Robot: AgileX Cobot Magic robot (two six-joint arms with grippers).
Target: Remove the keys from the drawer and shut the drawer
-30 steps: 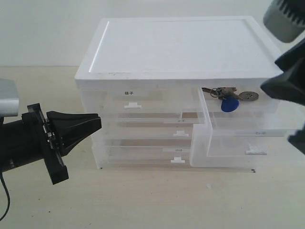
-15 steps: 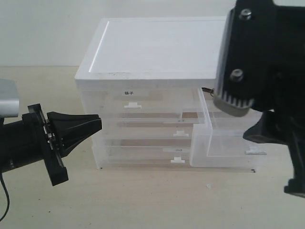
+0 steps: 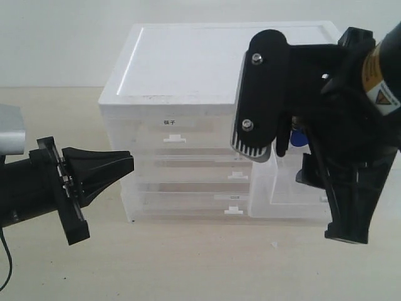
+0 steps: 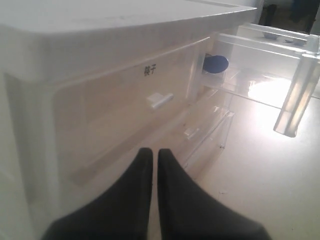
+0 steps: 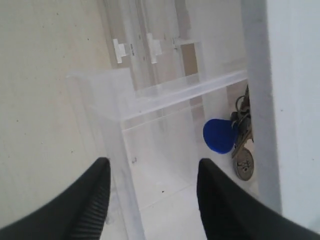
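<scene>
The drawer [image 5: 165, 95] is pulled out of the right side of the white cabinet [image 3: 188, 63]. In the right wrist view the keys [image 5: 242, 131] lie in the drawer's back corner, and their blue fob [image 5: 218, 135] rests against the metal. My right gripper [image 5: 152, 165] hangs open above the drawer with nothing between its fingers. In the exterior view this gripper [image 3: 297, 191] covers most of the drawer [image 3: 282, 188], and only a sliver of the fob [image 3: 299, 137] shows. My left gripper [image 3: 128, 162] is shut and empty, left of the cabinet; its fingertips [image 4: 145, 152] point at the cabinet front.
The cabinet's left half-width drawer [image 3: 175, 128], labelled in black characters, is closed. Two full-width translucent drawers [image 3: 194, 188] sit below it. All of this stands on a pale wooden table [image 3: 188, 263] in front of a white wall.
My right arm has swung in from the right edge to over the open drawer, now hiding most of the keys in the exterior view. The left arm has not moved.
</scene>
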